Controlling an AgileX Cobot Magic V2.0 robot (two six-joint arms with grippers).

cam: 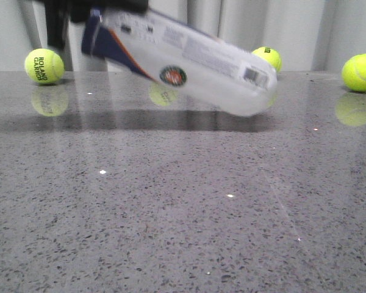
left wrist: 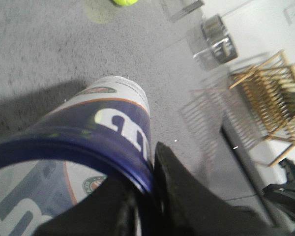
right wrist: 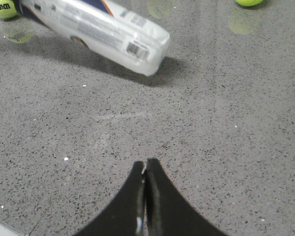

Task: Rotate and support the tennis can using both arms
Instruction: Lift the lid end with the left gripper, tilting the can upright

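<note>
The tennis can (cam: 189, 67) is a whitish tube with a navy band, a round emblem and a barcode. It hangs tilted above the grey table (cam: 171, 213), its closed right end lower. My left gripper (cam: 67, 15) holds its upper left end. In the left wrist view the gripper (left wrist: 150, 182) is shut on the navy rim of the can (left wrist: 108, 113), one finger inside and one outside. My right gripper (right wrist: 146, 164) is shut and empty over the table, well short of the can's barcode end (right wrist: 98, 32). It is out of the front view.
Tennis balls lie at the back of the table on the left (cam: 44, 66), behind the can's right end (cam: 268, 58) and at the far right (cam: 360, 72). A wooden rack (left wrist: 275, 98) and a metal tin (left wrist: 219, 37) stand beyond the table.
</note>
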